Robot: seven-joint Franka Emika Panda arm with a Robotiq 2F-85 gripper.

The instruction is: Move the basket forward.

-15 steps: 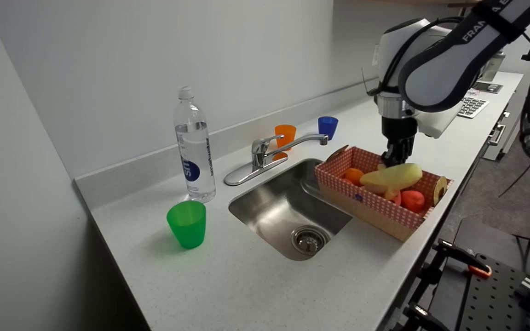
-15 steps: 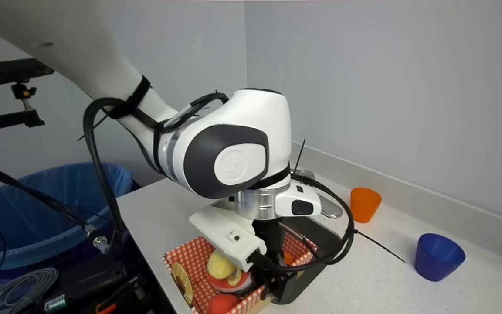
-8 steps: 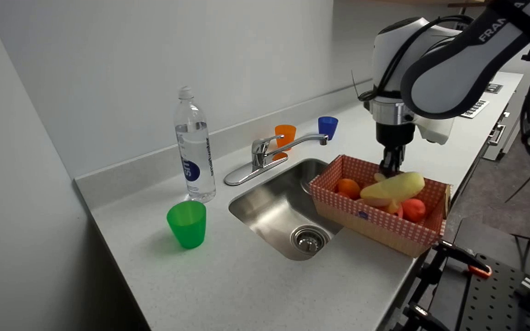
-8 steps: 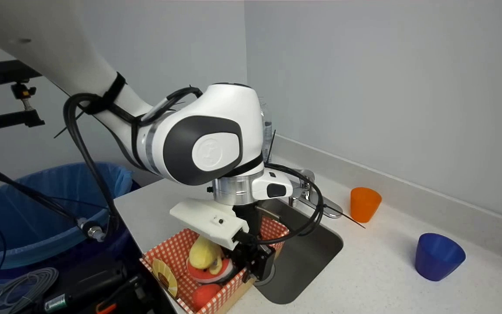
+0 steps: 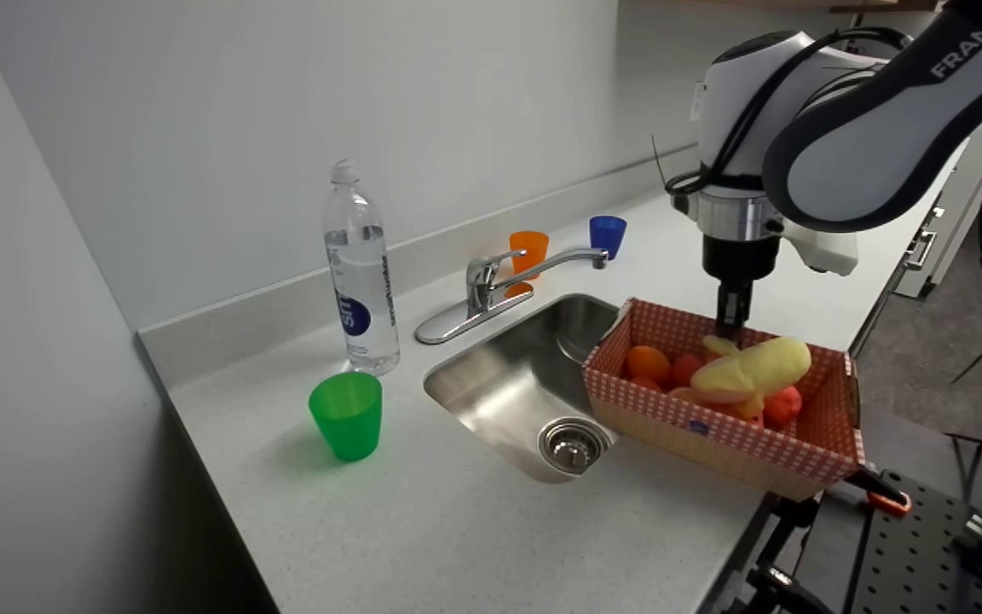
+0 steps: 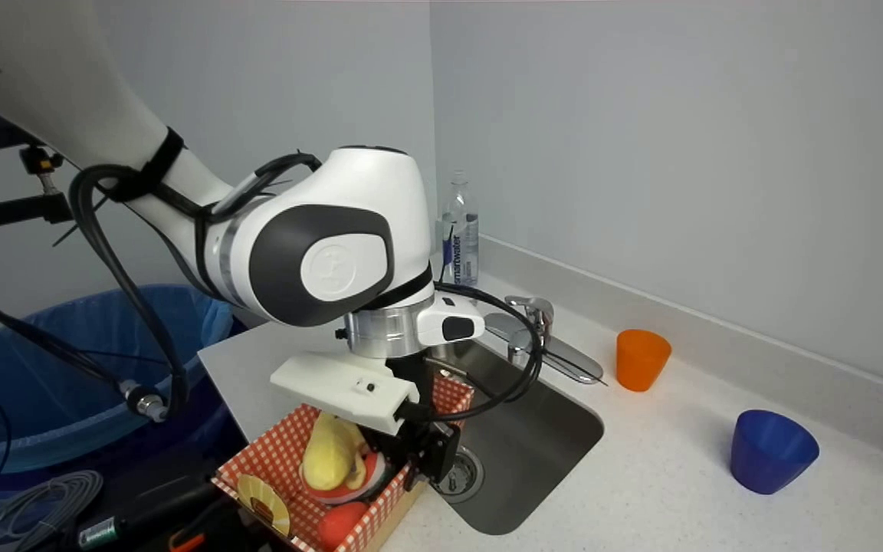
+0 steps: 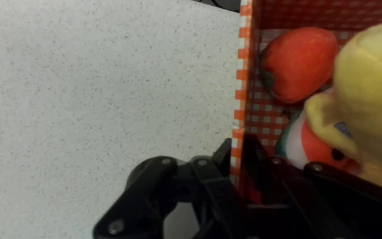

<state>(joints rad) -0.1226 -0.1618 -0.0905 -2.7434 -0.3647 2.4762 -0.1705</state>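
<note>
The claw gripped one wall of the basket, whose end projected beyond the table; a slipping grip risked tipping it off.

A steel sink is set into the white table, a tap alongside. A bottle stands near a green cup, an orange cup near a blue cup. The basket juts past the table's edge; whether it touches the table is unclear.
</note>
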